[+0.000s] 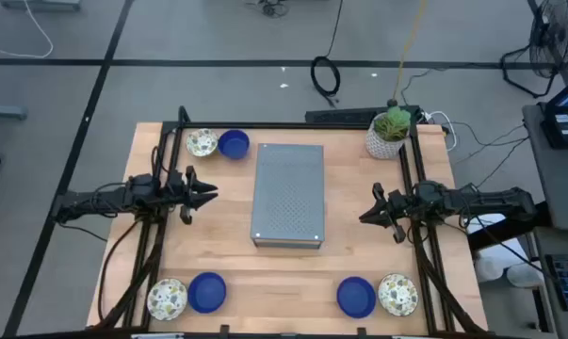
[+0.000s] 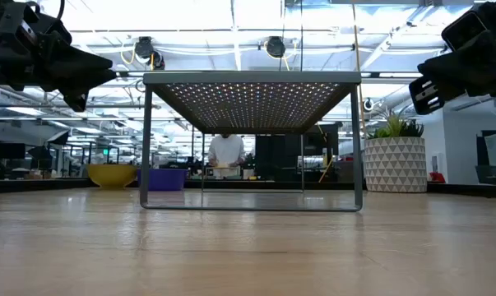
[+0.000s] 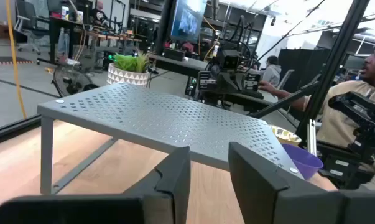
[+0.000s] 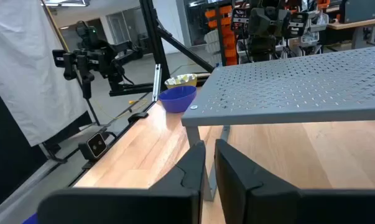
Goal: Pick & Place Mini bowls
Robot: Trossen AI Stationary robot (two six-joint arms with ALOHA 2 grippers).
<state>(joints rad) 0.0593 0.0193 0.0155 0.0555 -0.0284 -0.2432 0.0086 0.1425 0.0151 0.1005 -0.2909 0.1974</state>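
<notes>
Six mini bowls rest on their bases on the wooden table in three pairs, each of one cream speckled and one blue. One pair is at the far left, cream (image 1: 202, 143) and blue (image 1: 233, 144). Another is at the near left, cream (image 1: 167, 298) and blue (image 1: 207, 292). The third is at the near right, blue (image 1: 356, 297) and cream (image 1: 397, 294). My left gripper (image 1: 211, 194) (image 3: 209, 171) hovers left of the grey shelf, fingers slightly apart. My right gripper (image 1: 365, 216) (image 4: 209, 158) hovers right of it, fingers together. Both are empty.
A grey perforated metal shelf (image 1: 288, 195) on thin legs stands mid-table between the grippers. A white patterned pot with a green plant (image 1: 388, 135) sits at the far right corner. Dark frame rails run along both table sides. A person sits beyond the table (image 3: 361, 106).
</notes>
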